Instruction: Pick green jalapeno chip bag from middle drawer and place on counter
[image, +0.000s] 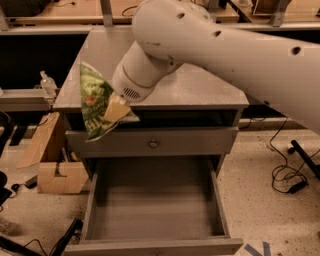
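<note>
My gripper (116, 110) is shut on the green jalapeno chip bag (95, 102) and holds it in the air at the front left corner of the counter (195, 87), about level with its edge. The bag hangs tilted, partly in front of the upper drawer front. The middle drawer (155, 202) stands pulled open below, its grey floor bare. My white arm (225, 45) reaches in from the upper right and covers much of the counter's back, where the white bowl is hidden.
A closed drawer front with a small round knob (153, 144) sits above the open drawer. Cardboard boxes (55, 175) stand on the floor at the left. A clear bottle (47, 84) stands on a low shelf at left. Black cables (287, 172) lie on the floor at right.
</note>
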